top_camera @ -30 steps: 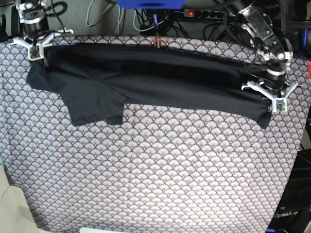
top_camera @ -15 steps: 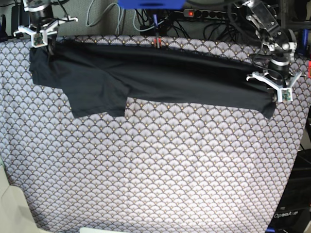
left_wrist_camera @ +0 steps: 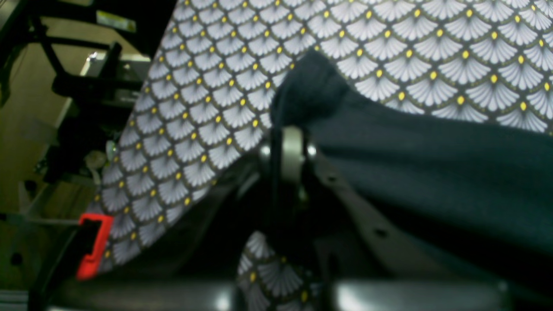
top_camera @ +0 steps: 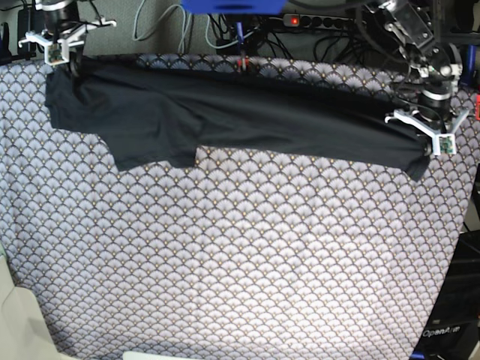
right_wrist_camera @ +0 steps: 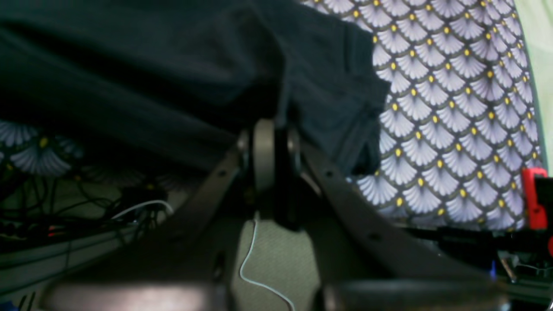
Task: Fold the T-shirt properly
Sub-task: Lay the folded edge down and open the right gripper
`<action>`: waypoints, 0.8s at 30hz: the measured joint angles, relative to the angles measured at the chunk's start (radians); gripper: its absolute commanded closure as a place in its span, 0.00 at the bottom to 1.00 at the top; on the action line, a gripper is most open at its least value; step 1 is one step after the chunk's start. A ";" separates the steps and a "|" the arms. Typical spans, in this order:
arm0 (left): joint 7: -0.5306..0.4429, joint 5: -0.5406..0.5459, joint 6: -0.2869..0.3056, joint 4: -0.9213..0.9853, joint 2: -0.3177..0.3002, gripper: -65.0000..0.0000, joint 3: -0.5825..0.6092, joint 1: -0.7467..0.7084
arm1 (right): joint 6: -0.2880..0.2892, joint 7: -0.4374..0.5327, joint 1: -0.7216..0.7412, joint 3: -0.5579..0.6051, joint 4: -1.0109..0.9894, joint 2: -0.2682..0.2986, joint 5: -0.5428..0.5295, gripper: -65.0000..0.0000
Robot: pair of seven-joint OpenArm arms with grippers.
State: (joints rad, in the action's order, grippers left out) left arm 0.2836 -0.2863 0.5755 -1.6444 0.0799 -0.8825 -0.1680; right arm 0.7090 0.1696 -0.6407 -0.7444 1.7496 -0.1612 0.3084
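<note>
The black T-shirt (top_camera: 247, 120) hangs stretched in a long band across the far side of the fan-patterned tablecloth (top_camera: 240, 262). One sleeve (top_camera: 154, 150) droops onto the cloth at left. My right gripper (top_camera: 66, 61) is shut on the shirt's far-left corner, by the table's back edge. My left gripper (top_camera: 430, 146) is shut on the right end of the band. In the left wrist view the left gripper (left_wrist_camera: 288, 129) pinches a bunched fold of the T-shirt (left_wrist_camera: 432, 164). In the right wrist view the right gripper (right_wrist_camera: 271, 123) clamps the T-shirt (right_wrist_camera: 173, 77) hem.
Cables and a power strip (top_camera: 322, 21) with a red light lie behind the table's back edge. A small red clip (top_camera: 241, 64) sits on that edge. A blue object (top_camera: 232, 6) hangs at top centre. A black box (top_camera: 450, 315) stands past the right edge.
Both grippers have moved toward the back of the table, pulling the shirt with them. The band is tauter and straighter, and the sleeve has slid backward.
</note>
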 measured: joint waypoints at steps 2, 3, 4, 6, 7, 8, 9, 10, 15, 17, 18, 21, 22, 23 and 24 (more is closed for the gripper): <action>0.008 -0.008 -0.002 0.034 0.001 1.00 0.000 -0.002 | 0.000 0.010 0.000 0.000 -0.025 0.007 0.000 1.00; 0.011 -0.009 -0.002 0.046 -0.003 1.00 0.001 -0.004 | 0.000 0.023 0.000 0.000 -0.042 0.013 0.000 1.00; 0.014 -0.008 -0.002 0.050 -0.011 1.00 0.001 -0.005 | 0.000 0.032 0.000 -0.006 -0.056 0.015 0.000 1.00; 0.001 -0.003 0.002 0.064 -0.022 1.00 0.000 -0.002 | 0.002 0.060 0.000 -0.023 -0.089 0.014 -0.003 1.00; -0.002 -0.001 0.001 0.080 -0.022 1.00 0.001 0.000 | 0.002 0.068 0.002 -0.028 -0.110 0.014 -0.003 1.00; 0.003 -0.001 0.001 0.091 -0.021 1.00 0.002 0.000 | 0.001 0.067 0.002 -0.028 -0.121 0.013 0.003 1.00; 0.005 -0.005 0.001 0.102 -0.019 1.00 0.002 0.000 | 0.002 0.067 0.003 -0.028 -0.127 0.013 0.005 1.00; 0.009 -0.009 -0.001 0.104 -0.019 1.00 0.002 -0.002 | 0.001 0.069 0.003 -0.028 -0.127 0.013 0.005 1.00; 0.004 -0.008 -0.002 0.104 -0.019 1.00 0.002 -0.002 | 0.001 0.072 0.021 -0.039 -0.125 0.013 0.005 1.00; 0.005 -0.008 -0.002 0.104 -0.019 1.00 0.002 -0.003 | 0.003 0.076 0.041 -0.061 -0.125 0.010 0.005 1.00; 0.005 -0.008 -0.001 0.104 -0.018 1.00 0.002 -0.003 | 0.005 0.075 0.049 -0.069 -0.125 0.010 0.005 1.00; 0.005 -0.007 0.002 0.104 -0.018 0.99 0.002 -0.003 | 0.009 0.075 0.064 -0.090 -0.125 0.010 0.005 0.92; 0.005 -0.007 0.002 0.104 -0.017 0.95 0.002 -0.003 | 0.009 0.074 0.070 -0.096 -0.125 0.009 0.005 0.90; 0.004 -0.007 0.001 0.104 -0.016 0.89 0.002 -0.003 | 0.009 0.073 0.076 -0.107 -0.125 0.008 0.006 0.87; 0.005 -0.008 0.001 0.104 -0.016 0.83 0.002 -0.003 | 0.009 0.072 0.077 -0.115 -0.125 0.009 0.005 0.84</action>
State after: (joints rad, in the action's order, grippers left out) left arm 0.2882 -0.2943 0.5762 -1.5406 0.0639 -0.8810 -0.1711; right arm 0.7177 0.2417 -0.5632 -0.8593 1.6245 -0.1524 0.3138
